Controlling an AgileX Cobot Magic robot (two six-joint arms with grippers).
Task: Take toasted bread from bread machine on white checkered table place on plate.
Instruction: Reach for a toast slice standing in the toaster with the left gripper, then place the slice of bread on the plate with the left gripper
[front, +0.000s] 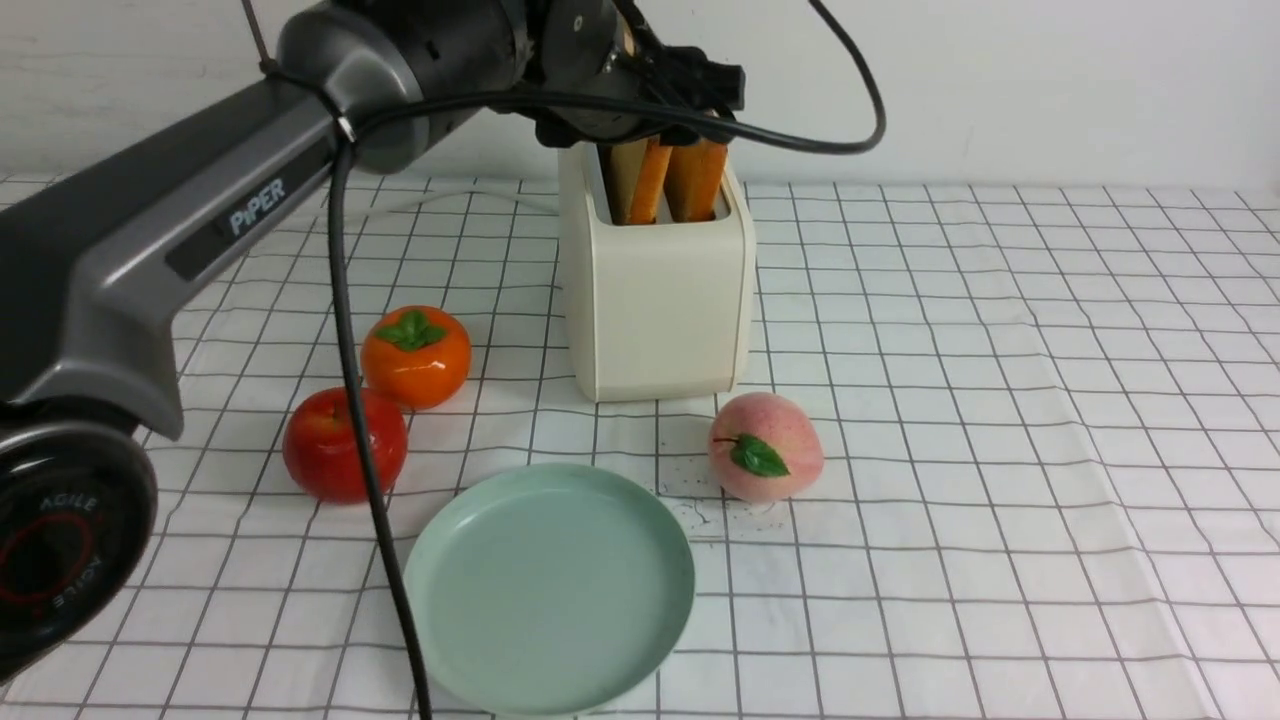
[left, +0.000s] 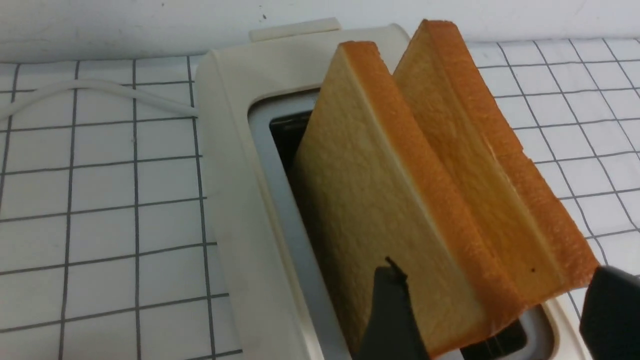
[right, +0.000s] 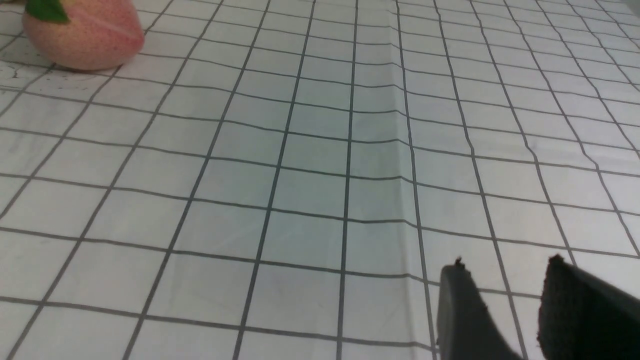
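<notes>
The cream-white bread machine (front: 655, 300) stands at the back middle of the white checkered table (front: 1000, 400). Two slices of toasted bread (front: 650, 180) (front: 697, 178) stick up out of its slots. In the left wrist view the slices (left: 370, 200) (left: 480, 150) lean side by side in the machine (left: 235, 150). My left gripper (left: 497, 272) is open right above the machine, one finger (left: 390, 315) at the near slice's face and the other (left: 610, 310) outside the far slice. The mint-green plate (front: 550, 590) lies empty at the front. My right gripper (right: 506, 262) is open and empty above bare cloth.
A pink peach (front: 765, 447) lies to the right of the plate; it also shows in the right wrist view (right: 82, 32). An orange persimmon (front: 415, 355) and a red apple (front: 345, 445) lie to the left. The machine's white cord (left: 100, 92) runs behind it. My left arm's cable (front: 370, 480) hangs past the apple.
</notes>
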